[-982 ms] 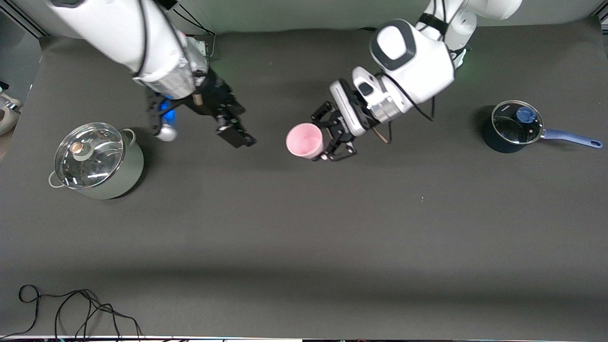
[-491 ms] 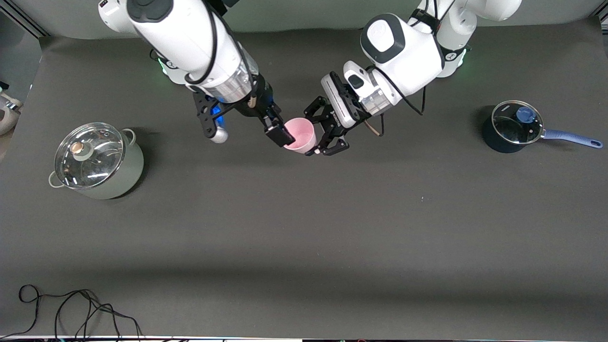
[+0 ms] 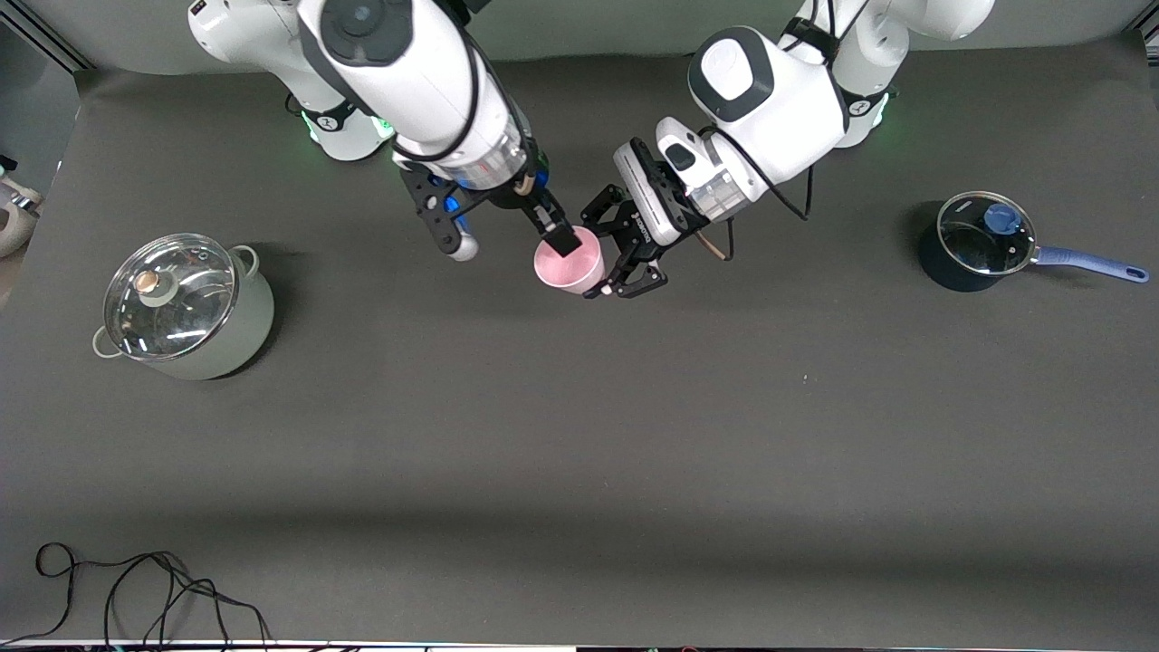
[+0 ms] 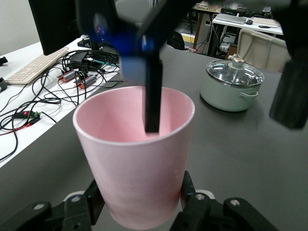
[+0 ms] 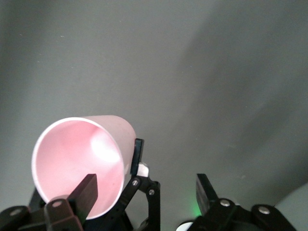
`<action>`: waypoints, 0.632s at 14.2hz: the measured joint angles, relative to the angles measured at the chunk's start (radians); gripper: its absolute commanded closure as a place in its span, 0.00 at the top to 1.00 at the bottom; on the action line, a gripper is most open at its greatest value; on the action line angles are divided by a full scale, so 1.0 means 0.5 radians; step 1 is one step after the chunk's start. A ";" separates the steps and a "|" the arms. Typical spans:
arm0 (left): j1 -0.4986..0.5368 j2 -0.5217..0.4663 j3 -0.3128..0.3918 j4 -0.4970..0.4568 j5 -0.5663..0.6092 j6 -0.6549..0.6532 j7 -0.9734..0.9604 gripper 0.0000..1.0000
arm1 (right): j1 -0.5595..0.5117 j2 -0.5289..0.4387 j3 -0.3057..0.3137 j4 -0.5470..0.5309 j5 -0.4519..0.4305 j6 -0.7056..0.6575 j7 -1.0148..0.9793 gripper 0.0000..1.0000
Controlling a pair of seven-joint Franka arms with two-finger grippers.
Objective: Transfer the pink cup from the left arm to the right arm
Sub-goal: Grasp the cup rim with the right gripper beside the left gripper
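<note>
Left claw [image 3: 625, 258], reaching from a bent wrist, is clamped on the base of the pink cup [image 3: 569, 263], holding it tilted in the air over the middle of the bench [image 3: 579, 435]. Right claw [image 3: 507, 226] stands wide open, one straight finger [image 4: 153, 91] dipped inside the cup's mouth, the other outside. A lidded green pot [image 3: 186, 306] and lidded blue saucepan [image 3: 978, 243] sit well apart toward either end.

The left gripper [image 4: 139, 211] clamps the pink cup [image 4: 137, 163]; a finger of the right gripper [image 4: 153, 91] dips inside it.
</note>
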 measured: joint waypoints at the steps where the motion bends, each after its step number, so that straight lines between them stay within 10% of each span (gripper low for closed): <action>1: 0.000 0.000 0.000 0.000 -0.003 0.000 0.000 0.45 | 0.004 0.016 0.000 0.000 0.000 0.000 0.000 0.03; 9: -0.021 -0.001 -0.013 -0.002 -0.037 0.009 -0.001 0.46 | -0.009 0.040 -0.013 0.009 -0.004 0.034 0.000 0.00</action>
